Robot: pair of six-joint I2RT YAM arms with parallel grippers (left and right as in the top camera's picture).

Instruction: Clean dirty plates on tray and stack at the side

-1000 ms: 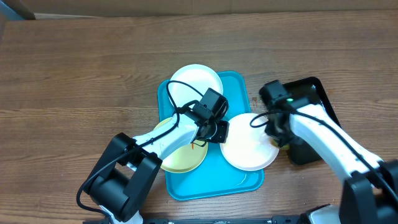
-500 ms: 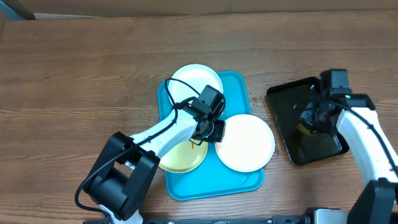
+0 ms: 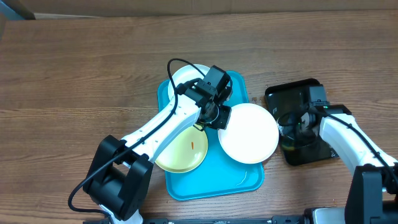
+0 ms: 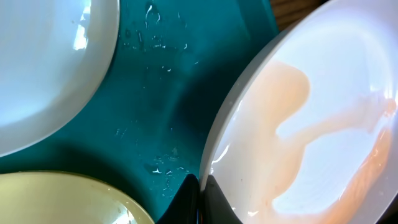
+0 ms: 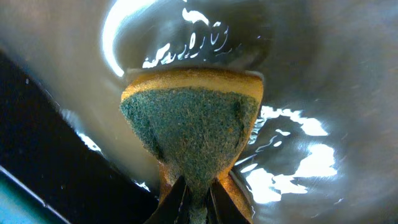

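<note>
My left gripper (image 3: 219, 118) is shut on the left rim of a white plate (image 3: 249, 132), which juts over the right edge of the turquoise tray (image 3: 211, 177). In the left wrist view (image 4: 199, 199) its fingers pinch that plate's rim (image 4: 298, 124); the plate shows an orange film. A second white plate (image 3: 189, 78) sits at the tray's far end. A pale yellow-green plate (image 3: 180, 152) with an orange speck sits at the tray's left. My right gripper (image 3: 298, 124) is shut on a green and yellow sponge (image 5: 193, 130) over the black tray (image 3: 311, 152).
The black tray stands right of the turquoise tray and holds shiny liquid (image 5: 323, 74). The wood table (image 3: 74, 74) lies all around. The left arm's cable (image 3: 177, 68) loops over the far white plate.
My left gripper has lifted the white plate. My right gripper swung out over the black tray, then came back toward its left part with the sponge.
</note>
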